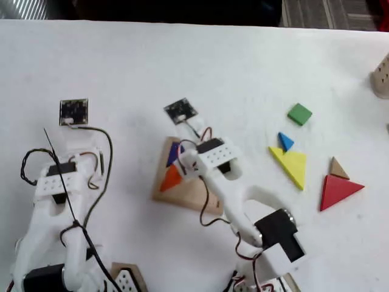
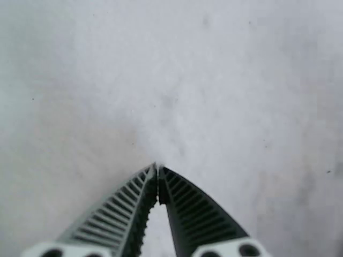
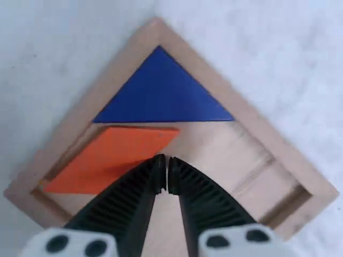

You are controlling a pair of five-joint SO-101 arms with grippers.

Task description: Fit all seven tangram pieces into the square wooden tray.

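The square wooden tray [image 3: 268, 140] lies under my right gripper [image 3: 164, 161], which is shut with nothing between its fingers. Its tips hover at the edge of the orange piece [image 3: 104, 159] in the tray. A large blue triangle [image 3: 161, 92] fills the tray corner beyond. In the high view the tray [image 1: 189, 196] sits mid-table beneath the right arm [image 1: 214, 155]. To its right lie a green square [image 1: 299, 114], a small blue triangle [image 1: 285, 141], a yellow triangle [image 1: 292, 165], a tan triangle [image 1: 338, 168] and a red triangle [image 1: 338, 190]. My left gripper [image 2: 158, 168] is shut over bare white table.
The left arm [image 1: 59, 177] stands well left of the tray, with cables looping beside it. A pale wooden object [image 1: 381, 76] sits at the far right edge. Another wooden block [image 1: 132, 275] shows at the front by the left arm's base.
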